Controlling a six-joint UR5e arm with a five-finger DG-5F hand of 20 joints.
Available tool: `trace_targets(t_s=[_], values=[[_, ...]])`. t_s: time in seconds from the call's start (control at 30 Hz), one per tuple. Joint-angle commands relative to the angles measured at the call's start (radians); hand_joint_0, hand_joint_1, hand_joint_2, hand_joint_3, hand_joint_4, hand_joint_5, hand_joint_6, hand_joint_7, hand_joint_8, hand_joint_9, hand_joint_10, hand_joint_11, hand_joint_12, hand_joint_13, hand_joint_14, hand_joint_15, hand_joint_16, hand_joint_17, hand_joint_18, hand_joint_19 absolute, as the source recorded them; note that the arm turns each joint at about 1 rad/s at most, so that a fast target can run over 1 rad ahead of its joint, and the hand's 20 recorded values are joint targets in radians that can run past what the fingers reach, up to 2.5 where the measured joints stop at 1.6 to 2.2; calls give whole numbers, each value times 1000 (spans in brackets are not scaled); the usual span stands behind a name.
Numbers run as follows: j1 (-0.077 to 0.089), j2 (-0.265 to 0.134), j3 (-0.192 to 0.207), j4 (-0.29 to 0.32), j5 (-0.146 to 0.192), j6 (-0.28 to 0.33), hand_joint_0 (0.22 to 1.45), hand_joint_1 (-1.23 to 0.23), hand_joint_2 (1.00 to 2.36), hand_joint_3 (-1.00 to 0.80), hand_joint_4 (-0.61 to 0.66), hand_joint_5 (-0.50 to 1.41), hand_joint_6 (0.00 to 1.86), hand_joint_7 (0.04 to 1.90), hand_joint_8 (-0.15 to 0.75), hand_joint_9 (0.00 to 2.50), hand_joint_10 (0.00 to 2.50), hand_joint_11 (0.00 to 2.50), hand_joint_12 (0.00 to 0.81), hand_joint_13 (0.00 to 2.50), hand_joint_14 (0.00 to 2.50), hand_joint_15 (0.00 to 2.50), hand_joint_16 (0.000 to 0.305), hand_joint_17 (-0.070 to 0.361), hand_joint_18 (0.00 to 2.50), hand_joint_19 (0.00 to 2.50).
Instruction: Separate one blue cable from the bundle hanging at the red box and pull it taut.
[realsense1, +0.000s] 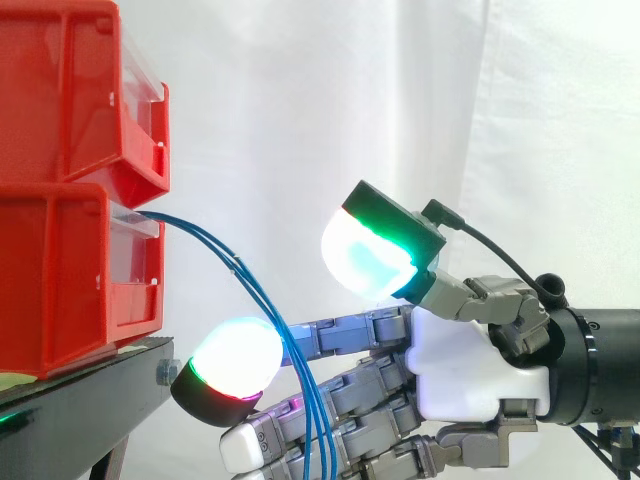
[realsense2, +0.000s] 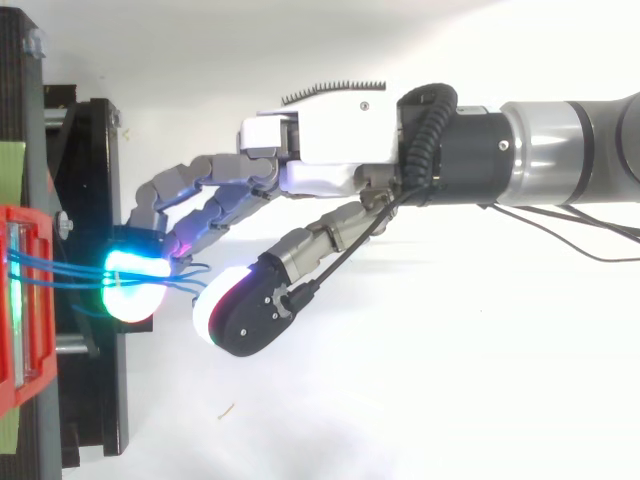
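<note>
Looking level across the work, we see the hand (realsense1: 460, 370) come in from the right edge on its arm (realsense2: 570, 140). It is released. Its fingers (realsense1: 350, 335) stretch toward the bins, only slightly bent, and its thumb (realsense1: 375, 255) is lifted well apart from them with its pad glowing green and white. Nothing is clasped between thumb and fingers.

One finger ends in a pad glowing white and cyan. In the side view this pad sits just past the blue cables (realsense1: 245, 275), on the bin side of them. The cables cross in front of the fingers there, and from above they run over the glowing pad. We cannot tell whether any finger touches them.

The bundle leaves the front of the lower red bin (realsense1: 60, 280), arcs outward, then drops slack out of the bottom of the side view. An upper red bin (realsense1: 60, 90) is stacked on the lower one. Both rest on a black stand (realsense1: 90, 385), and a white curtain (realsense1: 300, 100) hangs behind.
</note>
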Motion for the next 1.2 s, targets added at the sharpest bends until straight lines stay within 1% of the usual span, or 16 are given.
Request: trace_targets(t_s=[0.0,0.2,0.37,0.47,0.6,0.7,0.83,0.87,1.0,1.17], values=[[-9,0,1,2,-8,4,567,-673,1002,-468,217,-153,502,999,305,637,6,277,334,593,7,208,37,82,444,257],[-18,0,4,2,-27,2,571,-671,1002,-465,211,-152,502,1016,304,639,6,282,335,600,7,206,36,82,446,264],[-24,-1,3,2,-31,-4,571,-667,1001,-472,212,-152,502,1016,304,643,6,279,334,600,9,209,36,82,446,264],[-25,0,-11,10,-31,-25,570,-667,1001,-473,214,-152,502,1017,304,642,6,290,334,601,8,214,36,82,446,264],[-25,0,-11,28,-30,-21,569,-667,1002,-476,218,-150,502,1020,305,643,6,291,335,604,9,210,36,82,449,274],[-25,0,-3,30,-30,-21,568,-666,1001,-471,218,-149,502,1029,305,645,6,288,334,606,7,212,36,82,450,274],[-24,0,-3,30,-30,-25,568,-666,1002,-473,217,-147,502,1034,306,645,6,287,335,609,8,215,36,81,451,273],[-19,0,-3,31,-28,-25,569,-666,1001,-472,221,-146,502,1039,306,644,6,292,335,612,7,219,36,82,452,273],[-18,0,6,33,-27,-27,572,-667,1001,-469,219,-146,502,1045,306,646,6,293,335,614,8,220,36,81,457,273],[-15,0,6,31,-28,-29,574,-668,1002,-468,216,-142,502,1069,305,648,7,292,333,617,8,224,36,81,462,271]])
